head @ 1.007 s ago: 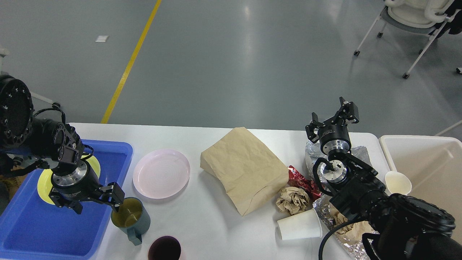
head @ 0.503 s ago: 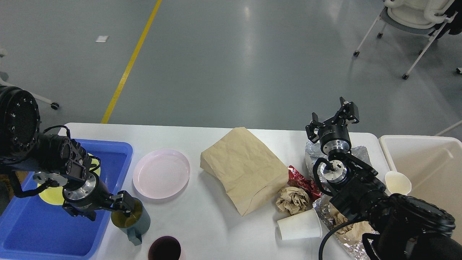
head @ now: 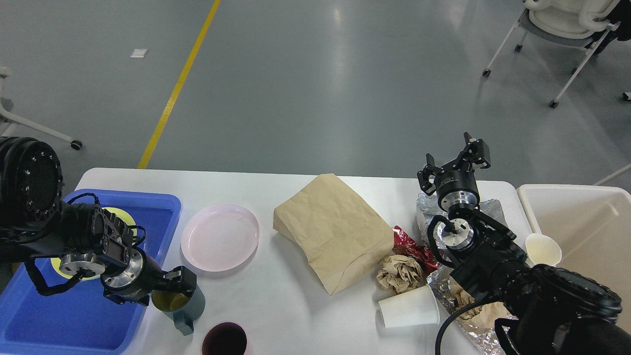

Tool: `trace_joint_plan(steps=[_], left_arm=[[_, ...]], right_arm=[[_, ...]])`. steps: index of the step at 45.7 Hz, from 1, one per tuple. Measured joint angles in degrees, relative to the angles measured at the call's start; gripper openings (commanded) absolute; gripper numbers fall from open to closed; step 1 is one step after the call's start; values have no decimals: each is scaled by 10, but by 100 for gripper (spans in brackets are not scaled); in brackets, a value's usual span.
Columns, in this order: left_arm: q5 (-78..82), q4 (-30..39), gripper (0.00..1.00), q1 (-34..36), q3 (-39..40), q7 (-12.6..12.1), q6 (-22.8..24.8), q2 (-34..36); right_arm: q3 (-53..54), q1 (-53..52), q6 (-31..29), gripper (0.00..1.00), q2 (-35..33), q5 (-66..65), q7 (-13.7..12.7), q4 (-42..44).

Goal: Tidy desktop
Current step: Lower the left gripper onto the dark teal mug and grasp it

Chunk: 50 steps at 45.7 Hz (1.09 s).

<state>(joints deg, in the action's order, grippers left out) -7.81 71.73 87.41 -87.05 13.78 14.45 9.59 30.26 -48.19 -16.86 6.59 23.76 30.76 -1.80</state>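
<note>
The white desktop (head: 276,305) holds dishes on its left side and rubbish on its right. My left gripper (head: 180,283) sits low over the rim of a teal mug (head: 191,308) with yellowish inside, just right of the blue tray (head: 162,202). Its fingers are dark and spread open, so they do not grip the rim. My right gripper (head: 454,159) is open and empty, raised above crumpled foil (head: 426,212) near the far right edge.
A pink plate (head: 220,236), a dark cup (head: 225,340), a brown paper bag (head: 333,229), a red wrapper (head: 411,246), a crumpled paper ball (head: 400,272) and a tipped white paper cup (head: 409,306) lie on the desktop. A yellow plate (head: 121,214) lies in the tray. A cream bin (head: 581,222) stands at the right.
My left gripper has moved down and slightly to the right, lower over the teal mug's rim. The right arm has not moved.
</note>
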Motion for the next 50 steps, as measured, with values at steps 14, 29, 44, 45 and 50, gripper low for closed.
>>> trace_joint_plan(steps=[14, 29, 44, 45, 50], left_arm=[[-6, 0, 84, -14, 1, 0, -38, 0], [-6, 1, 71, -21, 0, -1, -39, -1], [-6, 2, 54, -28, 0, -1, -39, -1], [-6, 2, 53, -28, -1, -1, -39, -1], [-6, 2, 42, -31, -1, -1, -40, -2]], right_arm=[[0, -1, 0, 100, 0, 0, 0, 0], [0, -1, 0, 100, 0, 0, 0, 0], [0, -1, 0, 100, 0, 0, 0, 0], [0, -1, 0, 100, 0, 0, 0, 0], [0, -1, 0, 100, 0, 0, 0, 0]])
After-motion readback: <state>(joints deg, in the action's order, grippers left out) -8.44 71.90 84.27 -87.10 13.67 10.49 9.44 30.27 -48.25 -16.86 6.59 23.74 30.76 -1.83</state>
